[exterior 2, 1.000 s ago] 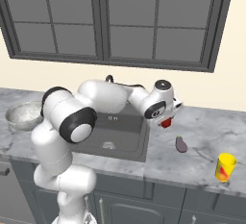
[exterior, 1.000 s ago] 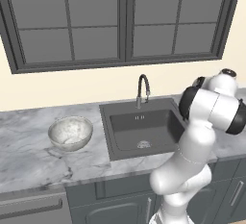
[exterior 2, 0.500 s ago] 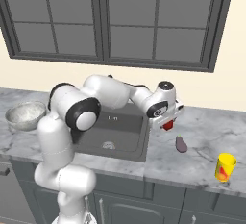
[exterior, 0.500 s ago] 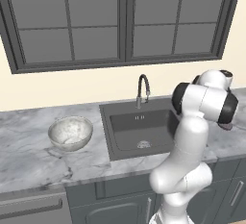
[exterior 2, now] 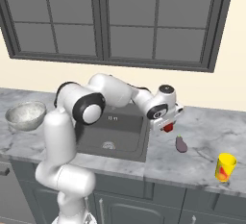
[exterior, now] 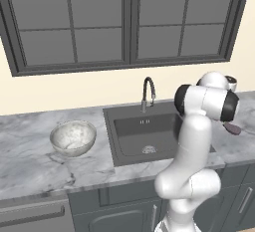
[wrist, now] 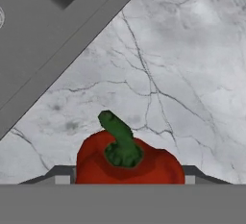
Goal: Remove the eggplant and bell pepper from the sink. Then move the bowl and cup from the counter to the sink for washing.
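My gripper [exterior 2: 168, 126] is shut on the red bell pepper [exterior 2: 168, 128], holding it just above the marble counter [exterior 2: 202, 131] right of the sink [exterior 2: 93, 141]. In the hand view the bell pepper [wrist: 127, 163], green stem up, sits between my gripper's [wrist: 127, 179] fingers over the marble. The purple eggplant [exterior 2: 181, 144] lies on the counter a little right of the gripper, also seen as the eggplant [exterior: 232, 128]. The yellow cup [exterior 2: 225, 167] stands near the counter's front right. The marbled bowl [exterior: 72, 138] rests on the counter left of the sink [exterior: 130, 129].
A gooseneck faucet [exterior: 148, 92] rises behind the basin, and a round whitish drain [exterior: 148, 150] sits in its floor. The sink's rim [wrist: 62, 59] runs diagonally across the hand view. A window spans the wall behind the counter.
The gripper has carried the bell pepper a little further right and lower, out past the sink's edge over the counter. The eggplant, cup and bowl have stayed put.
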